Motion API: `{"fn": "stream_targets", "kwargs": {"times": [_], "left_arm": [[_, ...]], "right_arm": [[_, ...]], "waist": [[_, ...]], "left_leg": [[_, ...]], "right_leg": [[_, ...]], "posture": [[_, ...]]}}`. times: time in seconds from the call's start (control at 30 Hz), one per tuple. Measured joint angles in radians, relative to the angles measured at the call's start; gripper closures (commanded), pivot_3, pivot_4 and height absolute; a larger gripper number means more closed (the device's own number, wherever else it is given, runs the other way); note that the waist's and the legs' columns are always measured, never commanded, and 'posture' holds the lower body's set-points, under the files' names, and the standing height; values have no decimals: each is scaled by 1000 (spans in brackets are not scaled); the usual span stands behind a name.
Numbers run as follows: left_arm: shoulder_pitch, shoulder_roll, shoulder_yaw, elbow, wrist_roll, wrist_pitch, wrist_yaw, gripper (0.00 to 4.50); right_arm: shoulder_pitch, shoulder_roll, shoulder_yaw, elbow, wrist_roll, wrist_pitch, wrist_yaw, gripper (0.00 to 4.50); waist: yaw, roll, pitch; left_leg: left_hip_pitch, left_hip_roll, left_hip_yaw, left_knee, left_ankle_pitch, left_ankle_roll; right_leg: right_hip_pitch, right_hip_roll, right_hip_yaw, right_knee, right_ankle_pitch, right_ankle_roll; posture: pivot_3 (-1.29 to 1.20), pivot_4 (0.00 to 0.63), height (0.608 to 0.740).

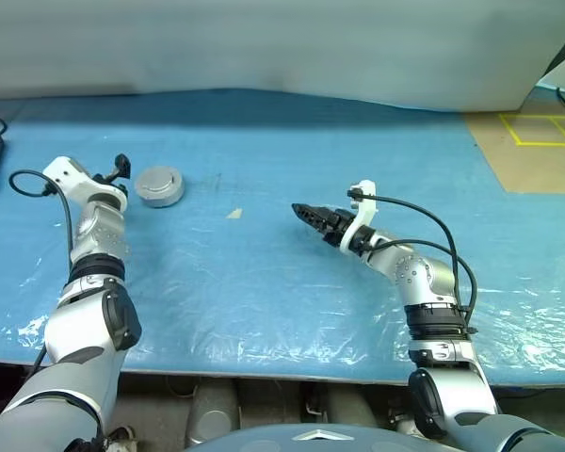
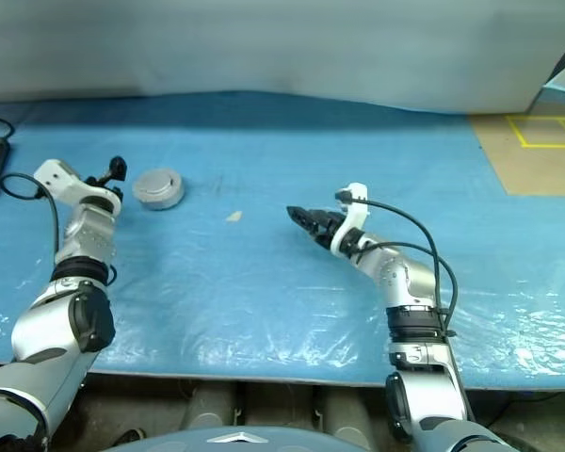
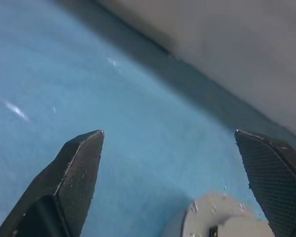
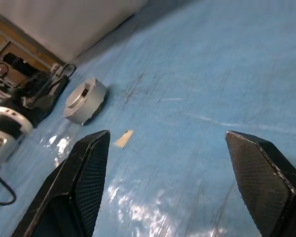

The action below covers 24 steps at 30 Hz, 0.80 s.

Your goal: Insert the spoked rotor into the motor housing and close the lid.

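Your left hand (image 1: 121, 168) stands with its textured black fingers (image 3: 76, 173) wide apart, gripping nothing. Just beside it sits the closed motor housing (image 1: 159, 185), a smooth grey round puck, lid (image 4: 82, 94) on top. Your right hand (image 1: 299, 211), fingers spread and empty, hangs well apart over the crinkled blue plastic-covered tabletop (image 1: 264, 282).
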Motion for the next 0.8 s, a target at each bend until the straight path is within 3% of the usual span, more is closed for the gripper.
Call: {"fn": "stream_targets", "kwargs": {"times": [0.1, 0.23, 0.47, 0.67, 0.8], "left_arm": [[53, -48, -83, -179, 9, -3, -174, 42], [171, -93, -242, -429, 1, 101, -390, 42], [370, -44, -475, -698, 40, 240, -654, 42], [423, 19, -556, -768, 86, 275, -766, 42], [423, 37, -568, -790, 113, 263, -795, 0]], "right_arm": [[-1, 1, 24, 34, -88, -173, 17, 622], [-1, -47, 57, 104, -157, -269, 78, 622], [1, -174, 51, 161, -200, -375, 229, 622], [25, -273, 64, 150, -210, -419, 389, 622], [39, -290, 82, 150, -220, -424, 446, 16]], "waist": [[6, 0, 0], [3, 0, 0], [-18, 0, 0], [-21, 0, 0], [-24, 0, 0]], "left_leg": [[0, -1, 1, 0, 0, 1], [0, 0, 3, 0, 1, 2], [1, 2, 4, 0, 2, 4], [3, 1, 5, 0, 3, 6], [3, 1, 5, 0, 3, 7]], "right_leg": [[0, -2, 0, 0, 0, 0], [0, -2, 1, 1, -1, -2], [0, 0, 1, 5, -4, -8], [0, -1, 2, 6, -5, -8], [0, -1, 3, 6, -5, -8]], "posture": [[0, 150, 740], [0, 150, 740], [0, 150, 740], [0, 150, 740], [0, 150, 740]]}}
